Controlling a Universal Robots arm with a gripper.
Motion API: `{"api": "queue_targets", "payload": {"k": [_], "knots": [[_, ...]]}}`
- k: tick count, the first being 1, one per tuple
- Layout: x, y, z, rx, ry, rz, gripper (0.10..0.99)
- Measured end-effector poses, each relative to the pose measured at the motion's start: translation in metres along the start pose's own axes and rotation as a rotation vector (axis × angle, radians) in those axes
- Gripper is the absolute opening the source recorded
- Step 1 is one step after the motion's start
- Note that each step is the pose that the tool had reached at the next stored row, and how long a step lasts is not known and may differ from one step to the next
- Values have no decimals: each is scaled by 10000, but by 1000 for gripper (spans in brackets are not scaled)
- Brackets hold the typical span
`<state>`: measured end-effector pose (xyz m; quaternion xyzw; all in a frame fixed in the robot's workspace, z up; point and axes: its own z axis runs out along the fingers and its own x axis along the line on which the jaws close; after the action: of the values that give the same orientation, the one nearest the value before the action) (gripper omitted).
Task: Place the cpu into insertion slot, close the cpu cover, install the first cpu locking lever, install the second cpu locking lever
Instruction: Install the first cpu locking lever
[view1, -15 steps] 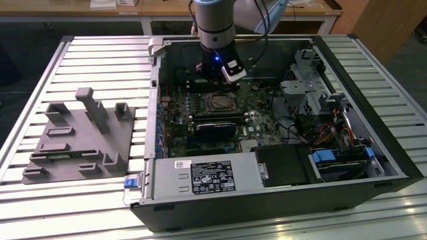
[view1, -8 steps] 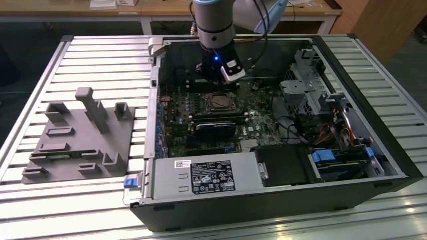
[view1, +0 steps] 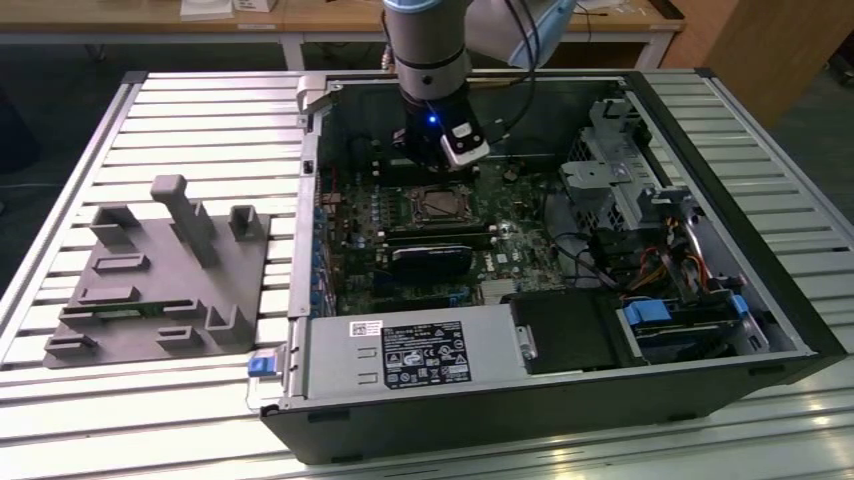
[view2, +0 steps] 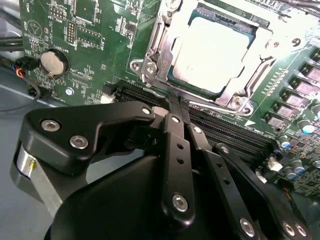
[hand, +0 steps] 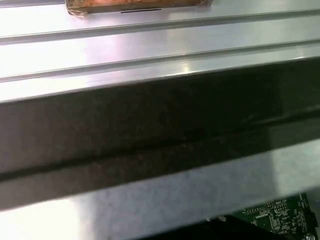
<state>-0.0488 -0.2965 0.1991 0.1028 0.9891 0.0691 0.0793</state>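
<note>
Gripper: the black two-finger gripper (view2: 174, 107) hangs low over the green motherboard (view2: 95, 45) inside the open dark computer case (view1: 561, 420); its slim black fingers (view2: 176, 150) are pressed together at the tips with nothing between them.
Cpu relative to fingers: the small flat square cpu with a pale silvery-beige metal top (view2: 212, 52) lies just beyond the fingertips, apart from them, not touched.
Cpu position: it sits seated in the insertion slot, the square socket with a silvery metal rim (view2: 165, 75), in the middle of the board.
Cpu look: smooth, pale, bright under the light, lying flat and square to the socket.
Cover: the thin silvery metal frame of the cpu cover (view2: 235, 97) lies around the chip's edges, its window showing the chip.
Nearby: long black card slots (view2: 225, 132) run between fingertips and socket; a round silver coin battery (view2: 51, 62) sits well off to the side.
Exterior view: the grey arm (view1: 430, 60) reaches down just behind the socket (view1: 438, 203).
</note>
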Motion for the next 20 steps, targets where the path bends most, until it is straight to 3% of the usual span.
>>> {"api": "queue_targets", "payload": {"k": [12,20], "knots": [[7,-8,52,93,-256,239,106],[5,-5,40,92,-274,259,106]]}}
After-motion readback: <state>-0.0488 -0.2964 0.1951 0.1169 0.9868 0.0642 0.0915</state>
